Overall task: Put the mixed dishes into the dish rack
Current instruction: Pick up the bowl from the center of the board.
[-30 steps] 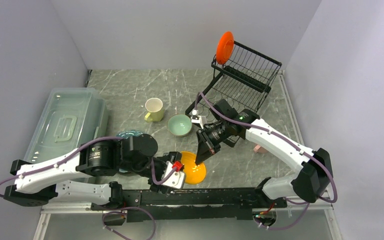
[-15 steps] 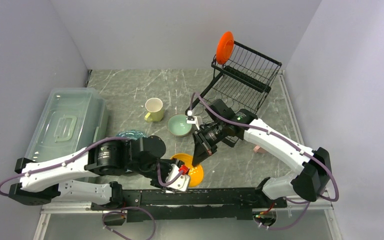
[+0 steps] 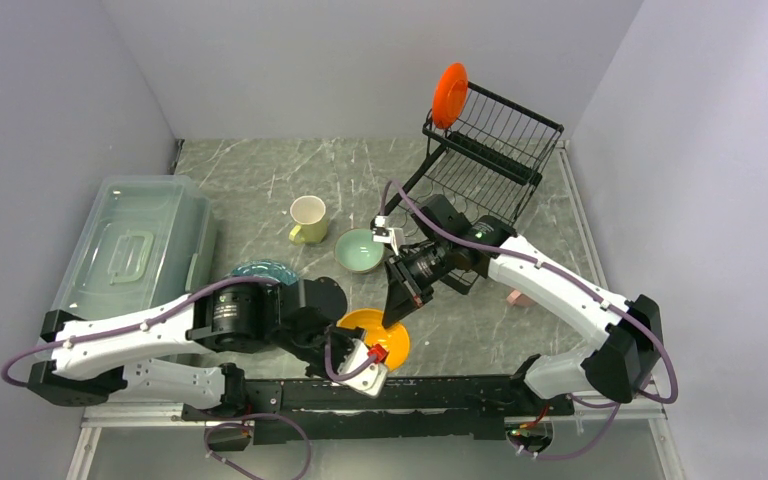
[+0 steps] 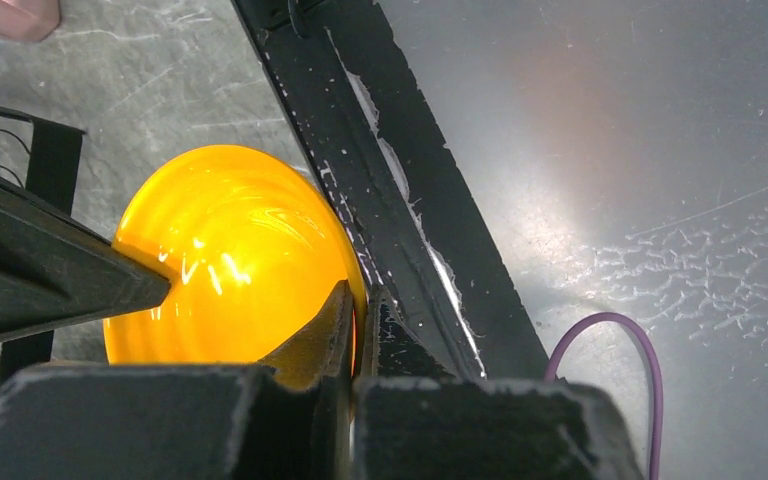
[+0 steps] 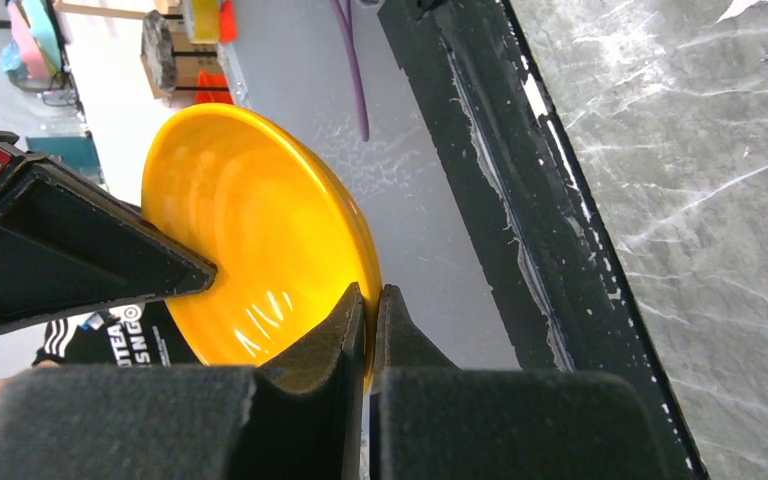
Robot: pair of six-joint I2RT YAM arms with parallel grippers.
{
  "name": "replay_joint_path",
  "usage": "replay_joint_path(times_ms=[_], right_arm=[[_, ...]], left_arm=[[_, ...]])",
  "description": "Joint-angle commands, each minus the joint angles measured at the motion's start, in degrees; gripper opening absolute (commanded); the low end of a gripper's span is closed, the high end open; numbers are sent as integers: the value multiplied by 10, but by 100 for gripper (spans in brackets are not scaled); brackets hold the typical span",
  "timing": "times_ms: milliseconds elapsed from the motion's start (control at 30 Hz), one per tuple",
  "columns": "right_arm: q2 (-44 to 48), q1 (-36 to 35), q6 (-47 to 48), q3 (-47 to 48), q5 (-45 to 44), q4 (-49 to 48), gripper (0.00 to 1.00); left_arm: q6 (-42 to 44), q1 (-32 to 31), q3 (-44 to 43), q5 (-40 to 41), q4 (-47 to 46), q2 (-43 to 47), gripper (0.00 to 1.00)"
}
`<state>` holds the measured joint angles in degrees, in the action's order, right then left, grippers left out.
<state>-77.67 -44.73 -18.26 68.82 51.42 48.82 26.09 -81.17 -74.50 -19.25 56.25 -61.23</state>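
Closing within the last second, the left claw [image 4: 355, 308] now pinches the near rim of the orange-yellow bowl [image 3: 365, 328]. The right claw [image 5: 370, 300], shut too, grips its far-right rim. Glossy and faintly ringed, the bowl is tilted at the desk's [image 3: 260, 180] near edge. Both claws hide its lower part.

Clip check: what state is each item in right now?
orange-yellow bowl: rim clamped by both grippers
left gripper: shut on bowl rim
right gripper: shut on bowl rim
small orange-red plate: on edge at dish rack top corner
pale green bowl: upright on table
pale yellow mug: upright on table
teal plate: partly hidden by left arm
clear bin: lid on
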Motion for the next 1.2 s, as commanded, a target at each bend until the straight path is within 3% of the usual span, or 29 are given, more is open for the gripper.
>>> replay_joint_path(times_ms=[0, 133, 300, 467, 667, 833, 1167], right_arm=[[9, -4, -1, 20, 16, -3, 0], [12, -4, -3, 21, 5, 0, 39], [27, -2, -8, 28, -20, 7, 60], [73, 25, -35, 25, -89, 9, 69], [193, 39, -105, -37, -183, -71, 75], [257, 39, -124, -72, -268, -98, 75], [351, 39, -136, -106, -311, -145, 75]], left_arm=[[5, 5, -21, 13, 43, -5, 0], [6, 5, -15, 20, 35, -2, 0], [4, 5, -8, 31, 26, 6, 0], [-21, 5, 14, 74, 4, 21, 0], [-76, 5, 91, 140, -99, 83, 0], [-127, 6, 139, 211, -200, 112, 0], [-267, 17, 184, 295, -416, 93, 0]])
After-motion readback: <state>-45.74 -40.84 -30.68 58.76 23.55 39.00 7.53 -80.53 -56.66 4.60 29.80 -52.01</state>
